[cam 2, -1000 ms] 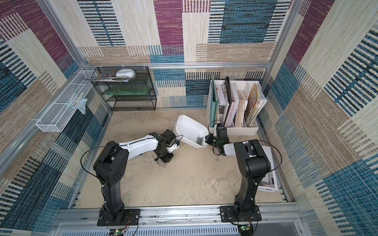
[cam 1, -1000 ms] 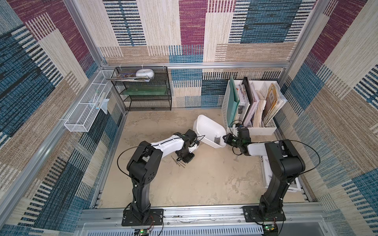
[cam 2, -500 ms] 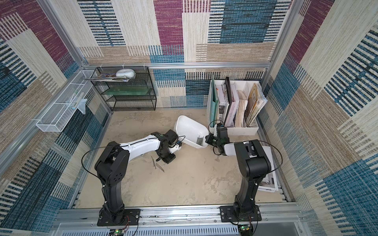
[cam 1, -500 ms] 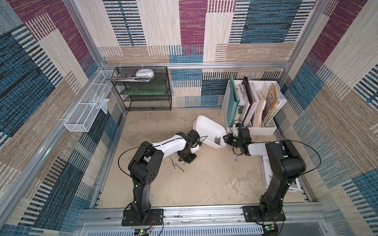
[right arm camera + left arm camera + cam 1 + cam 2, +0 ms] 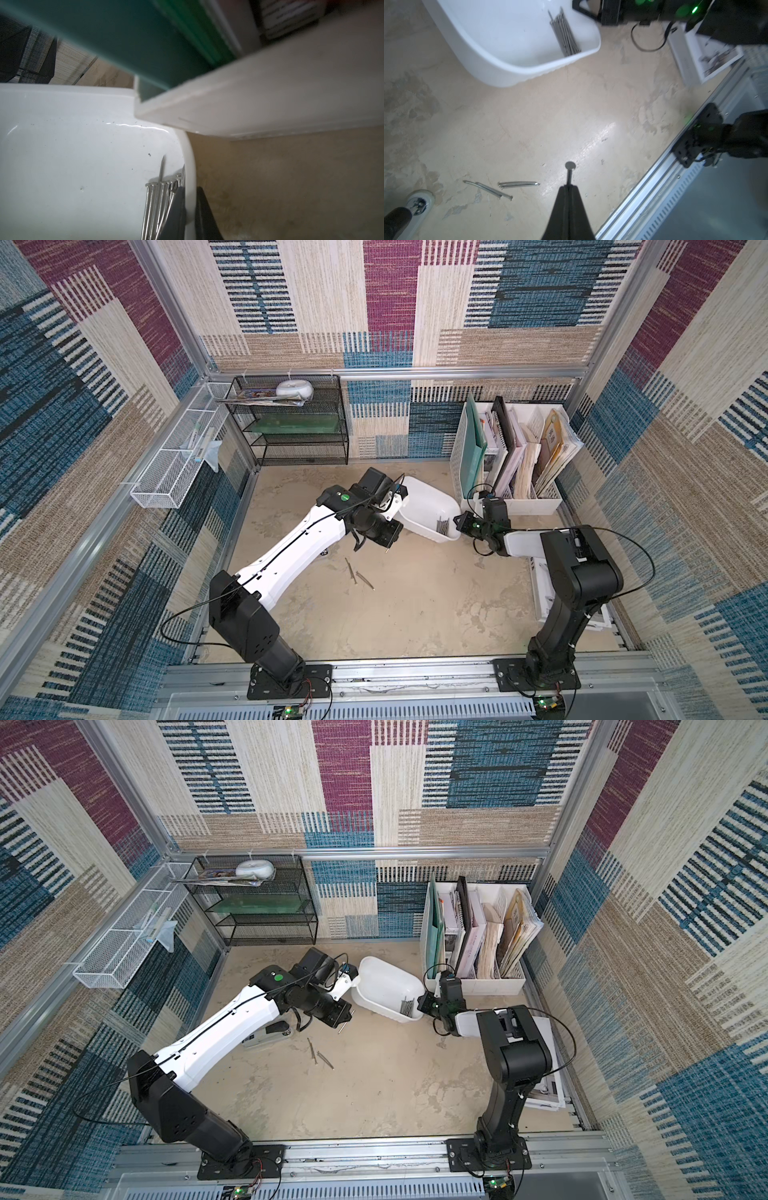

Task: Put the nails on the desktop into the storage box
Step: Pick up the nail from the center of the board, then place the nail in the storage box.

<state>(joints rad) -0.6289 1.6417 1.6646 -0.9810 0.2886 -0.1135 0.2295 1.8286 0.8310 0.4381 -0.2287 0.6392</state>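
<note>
The worktop (image 5: pixel 415 614) is sandy beige, mottled with darker worn patches. The box (image 5: pixel 422 506) is plain white. The nails (image 5: pixel 564 33) are silvery grey, like the nail (image 5: pixel 570 166) between the left gripper's (image 5: pixel 568 187) black jaws. The left arm (image 5: pixel 299 549) is white with black joints, the right arm (image 5: pixel 577 568) mostly black. The walls (image 5: pixel 390 302) show woven patchwork in blue, maroon, cream and tan, partly striped. The shelf rack (image 5: pixel 305 456) is black mesh, the basket (image 5: pixel 166 479) white mesh, the folder (image 5: pixel 473 443) green.

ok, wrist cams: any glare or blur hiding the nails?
Left wrist view: glare patch on the desktop beside the held nail, loose nails sharp. Right wrist view: file holder and green folder blurred, boxed nails crisp against the storage box. Both top views: even light, no glare.
</note>
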